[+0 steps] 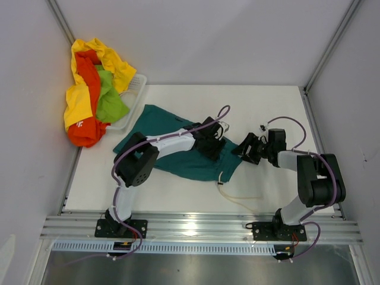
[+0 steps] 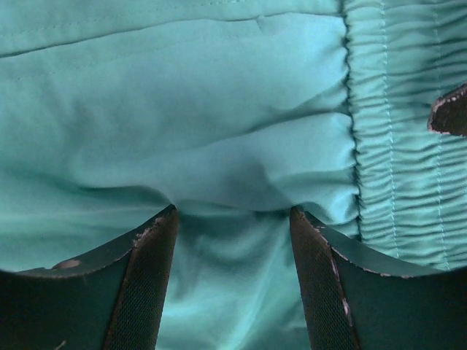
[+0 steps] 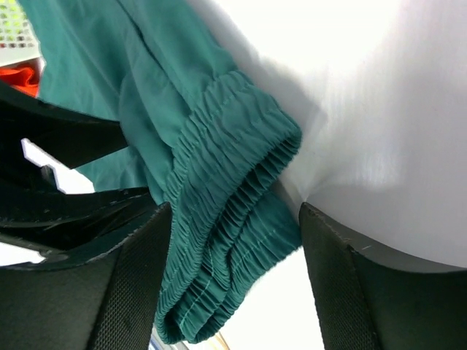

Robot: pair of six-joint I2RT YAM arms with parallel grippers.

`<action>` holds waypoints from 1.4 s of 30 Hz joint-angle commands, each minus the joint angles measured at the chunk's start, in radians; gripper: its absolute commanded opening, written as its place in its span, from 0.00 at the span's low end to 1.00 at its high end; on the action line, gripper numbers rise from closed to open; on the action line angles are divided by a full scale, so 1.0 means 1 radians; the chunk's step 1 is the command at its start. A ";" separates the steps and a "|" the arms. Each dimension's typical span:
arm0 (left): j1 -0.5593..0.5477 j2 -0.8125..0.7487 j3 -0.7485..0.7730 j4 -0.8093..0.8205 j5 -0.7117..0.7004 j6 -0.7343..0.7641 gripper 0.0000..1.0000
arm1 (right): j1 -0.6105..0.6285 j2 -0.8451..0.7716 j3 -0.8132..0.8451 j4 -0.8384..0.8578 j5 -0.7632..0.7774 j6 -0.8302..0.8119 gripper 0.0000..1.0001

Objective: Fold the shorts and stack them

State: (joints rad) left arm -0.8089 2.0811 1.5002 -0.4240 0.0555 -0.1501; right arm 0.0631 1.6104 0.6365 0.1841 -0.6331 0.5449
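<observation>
Dark teal shorts [image 1: 169, 127] lie spread on the white table [image 1: 267, 113]. My left gripper [image 1: 211, 141] rests on them near the waist. In the left wrist view it [image 2: 233, 211] stands open, tips pressed into the teal cloth [image 2: 219, 109], with a soft ridge of fabric between the fingers and the elastic waistband [image 2: 401, 146] at right. My right gripper [image 1: 243, 149] is at the shorts' right edge. In its own view it [image 3: 233, 208] is open, and the gathered waistband [image 3: 226, 197] hangs between the jaws against the left finger [image 3: 139, 277].
More shorts, yellow [image 1: 80, 98], orange-red [image 1: 86, 127] and lime green [image 1: 110, 104], are heaped over a white basket [image 1: 135, 89] at the back left. A pale drawstring [image 1: 237, 194] trails on the table in front of the teal shorts. Walls close in on both sides.
</observation>
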 commanded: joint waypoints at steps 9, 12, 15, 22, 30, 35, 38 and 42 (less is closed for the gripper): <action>-0.035 -0.259 -0.025 -0.033 -0.057 -0.035 0.72 | -0.037 -0.170 -0.061 -0.178 0.087 -0.063 0.77; -0.070 -0.298 -0.014 -0.070 -0.121 -0.043 0.73 | -0.048 -0.222 -0.077 -0.227 0.105 -0.071 0.73; -0.127 -0.328 -0.024 -0.079 -0.180 -0.063 0.73 | -0.052 -0.228 -0.075 -0.247 0.124 -0.077 0.63; -0.249 -0.287 -0.014 -0.114 -0.325 -0.114 0.74 | -0.040 -0.129 -0.043 -0.206 0.139 -0.071 0.53; -0.297 -0.259 0.002 -0.111 -0.381 -0.112 0.74 | -0.014 -0.063 -0.005 -0.152 0.141 -0.071 0.53; -0.309 -0.227 0.035 -0.131 -0.408 -0.105 0.74 | 0.010 -0.041 0.015 -0.161 0.156 -0.088 0.52; -0.315 -0.216 0.043 -0.124 -0.410 -0.101 0.74 | 0.023 -0.041 0.020 -0.175 0.168 -0.095 0.47; -0.323 -0.196 0.043 -0.110 -0.407 -0.094 0.74 | 0.038 -0.038 0.031 -0.192 0.188 -0.108 0.35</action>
State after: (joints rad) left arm -1.1187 1.8725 1.5074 -0.5484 -0.3298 -0.2451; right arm 0.0868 1.5539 0.6365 0.0235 -0.4889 0.4732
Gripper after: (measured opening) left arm 0.740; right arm 0.385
